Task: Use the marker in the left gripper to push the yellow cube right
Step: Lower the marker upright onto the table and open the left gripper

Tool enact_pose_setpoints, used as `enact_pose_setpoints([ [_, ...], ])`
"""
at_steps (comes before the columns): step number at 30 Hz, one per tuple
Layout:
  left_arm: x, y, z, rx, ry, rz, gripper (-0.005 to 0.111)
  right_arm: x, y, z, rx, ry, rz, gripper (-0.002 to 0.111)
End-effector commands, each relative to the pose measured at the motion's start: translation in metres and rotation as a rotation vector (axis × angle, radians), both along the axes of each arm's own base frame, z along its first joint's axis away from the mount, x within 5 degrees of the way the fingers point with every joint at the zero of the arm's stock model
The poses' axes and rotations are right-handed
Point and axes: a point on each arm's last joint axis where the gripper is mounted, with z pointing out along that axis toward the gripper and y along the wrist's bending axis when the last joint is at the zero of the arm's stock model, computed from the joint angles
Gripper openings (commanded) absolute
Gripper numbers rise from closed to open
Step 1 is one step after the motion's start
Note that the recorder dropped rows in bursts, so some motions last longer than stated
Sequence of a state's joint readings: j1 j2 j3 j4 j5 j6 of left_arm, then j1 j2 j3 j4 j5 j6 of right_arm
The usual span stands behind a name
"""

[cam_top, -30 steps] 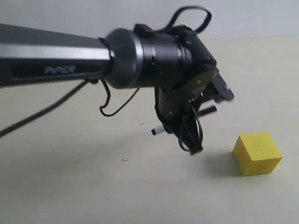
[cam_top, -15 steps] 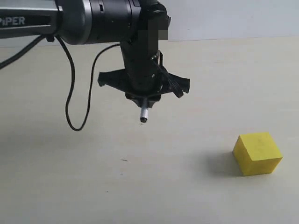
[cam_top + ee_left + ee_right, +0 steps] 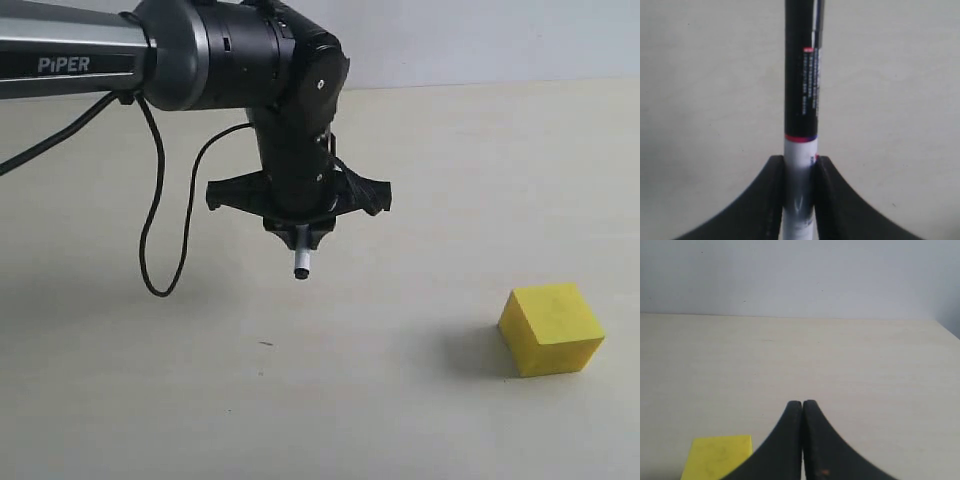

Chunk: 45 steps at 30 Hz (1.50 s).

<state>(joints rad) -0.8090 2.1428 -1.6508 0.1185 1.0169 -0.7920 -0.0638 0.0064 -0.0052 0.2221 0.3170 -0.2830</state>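
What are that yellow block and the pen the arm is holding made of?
The yellow cube looks like matte foam or painted wood: flat colour, no glare. I cannot tell which. The marker seems to be smooth plastic, with a faint sheen along its black section and printed lettering.

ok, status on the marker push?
Left gripper shut on marker, well left of yellow cube, no contact. Right gripper shut, empty. Nothing between marker and cube.

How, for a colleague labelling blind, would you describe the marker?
Follow the black and grey PiPER arm from the exterior view's left down to the left gripper. The marker pokes down from its grip: a thin white-and-black pen, unlike the chunky yellow cube.
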Motion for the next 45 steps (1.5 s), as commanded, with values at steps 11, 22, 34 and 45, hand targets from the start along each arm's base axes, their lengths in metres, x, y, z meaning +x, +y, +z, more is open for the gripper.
enact_pose_setpoints([
  [11,-0.005,0.001,-0.009,0.019,0.076,0.027,0.000,0.000,-0.001,-0.001,-0.005,-0.005,-0.007,0.000],
  [22,-0.005,-0.002,-0.034,0.035,0.136,0.066,0.000,0.000,-0.001,-0.001,-0.005,-0.005,-0.007,0.000],
  [34,-0.002,-0.005,-0.040,0.013,0.116,0.110,0.000,0.000,-0.001,-0.001,-0.005,-0.005,-0.007,0.000],
  [45,-0.002,-0.005,-0.051,0.029,0.130,0.111,0.000,0.000,-0.001,-0.001,-0.005,-0.005,-0.007,0.000],
])
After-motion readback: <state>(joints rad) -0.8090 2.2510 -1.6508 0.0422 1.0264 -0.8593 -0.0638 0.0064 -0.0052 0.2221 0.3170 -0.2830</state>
